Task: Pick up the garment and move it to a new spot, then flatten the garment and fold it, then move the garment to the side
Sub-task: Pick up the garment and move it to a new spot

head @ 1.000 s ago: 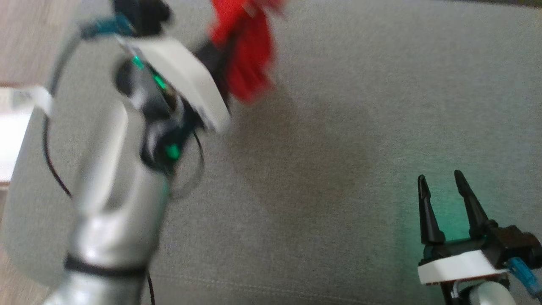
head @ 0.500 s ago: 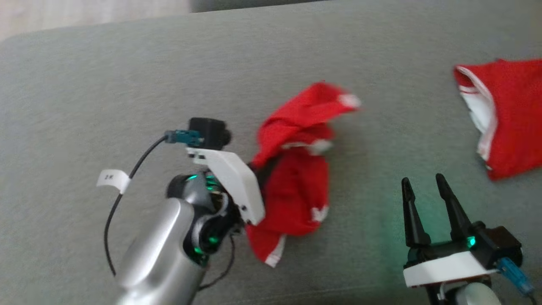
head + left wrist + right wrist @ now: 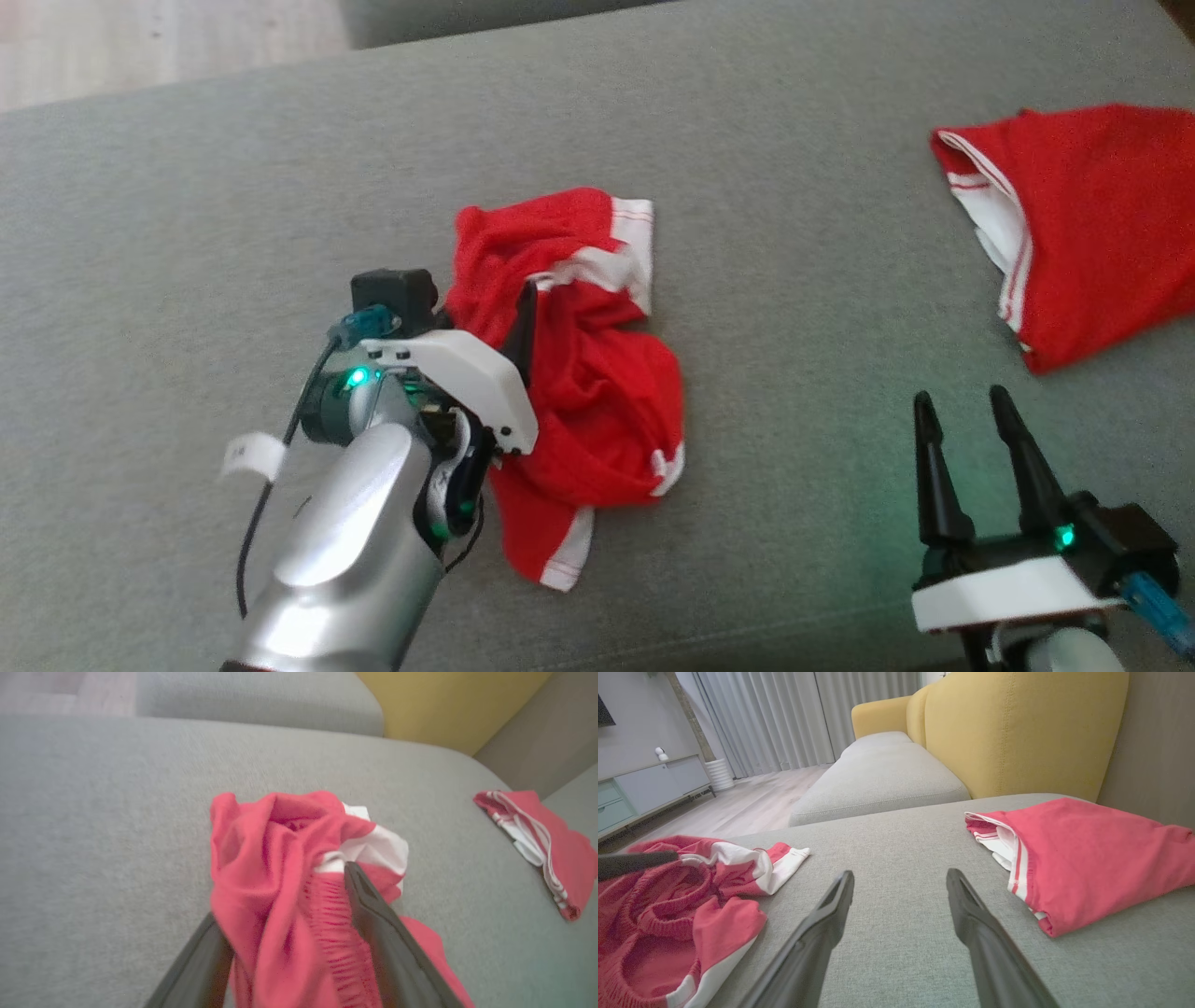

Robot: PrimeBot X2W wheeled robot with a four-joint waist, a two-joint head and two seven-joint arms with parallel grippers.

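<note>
Garment bunched over left hand, 1 fingertip hidden

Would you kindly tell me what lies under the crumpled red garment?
The crumpled red garment lies on the grey sofa cushion. One finger of the left gripper disappears beneath its folds; anything else underneath is covered.
</note>
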